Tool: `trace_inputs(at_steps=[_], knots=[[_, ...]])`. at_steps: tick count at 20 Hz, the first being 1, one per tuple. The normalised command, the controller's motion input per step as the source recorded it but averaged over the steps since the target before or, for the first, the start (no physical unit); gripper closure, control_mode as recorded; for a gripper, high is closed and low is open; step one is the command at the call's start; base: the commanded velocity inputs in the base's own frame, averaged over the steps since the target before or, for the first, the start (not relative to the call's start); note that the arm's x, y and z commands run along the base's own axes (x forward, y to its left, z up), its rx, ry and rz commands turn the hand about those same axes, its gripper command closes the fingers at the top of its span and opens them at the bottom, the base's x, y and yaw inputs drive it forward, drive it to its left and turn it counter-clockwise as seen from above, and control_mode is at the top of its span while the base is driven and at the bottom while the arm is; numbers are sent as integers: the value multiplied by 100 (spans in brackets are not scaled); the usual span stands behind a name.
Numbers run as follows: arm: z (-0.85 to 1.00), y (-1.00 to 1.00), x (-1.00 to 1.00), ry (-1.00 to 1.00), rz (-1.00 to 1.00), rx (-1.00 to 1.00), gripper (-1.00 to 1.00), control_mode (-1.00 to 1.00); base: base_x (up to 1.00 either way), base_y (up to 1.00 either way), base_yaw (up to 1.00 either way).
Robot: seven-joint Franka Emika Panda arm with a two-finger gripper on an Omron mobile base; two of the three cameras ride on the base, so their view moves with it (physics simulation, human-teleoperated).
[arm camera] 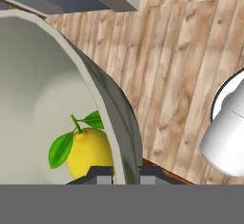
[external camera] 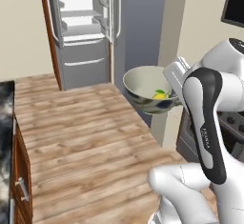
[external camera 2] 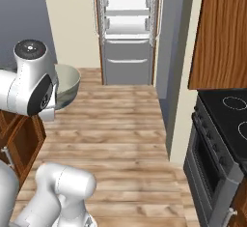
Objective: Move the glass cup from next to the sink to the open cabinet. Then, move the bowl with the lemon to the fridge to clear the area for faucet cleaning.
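The gripper [arm camera: 125, 173] was closed on the rim of the bowl [external camera: 143, 82], one finger inside and one outside. The bowl was held up in the air above the wooden floor [external camera: 81, 132]. The lemon [arm camera: 88, 151] sat inside it. The fridge [external camera: 83, 27] stood open ahead.

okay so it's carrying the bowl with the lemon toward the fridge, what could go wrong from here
1. The gripper pinches only the rim of the bowl, held in mid-air over the wooden floor; the wide bowl could slip or tilt.
2. The lemon lies loose inside and could roll out if it tips.
3. The fridge shelves look narrow; the bowl may bump one.
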Motion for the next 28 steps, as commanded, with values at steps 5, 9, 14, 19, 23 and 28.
trace_inputs(at_steps=[5,9,14,19,23,28], knots=[[0,0,0,0,0,0,100,100,100,0,-1],[0,0,0,0,0,0,100,100,100,0,-1],[0,0,0,0,0,0,100,100,100,0,-1],[0,0,0,0,0,0,100,100,100,0,-1],[0,0,0,0,0,0,100,100,100,0,-1],[0,0,0,0,0,0,100,100,100,0,-1]])
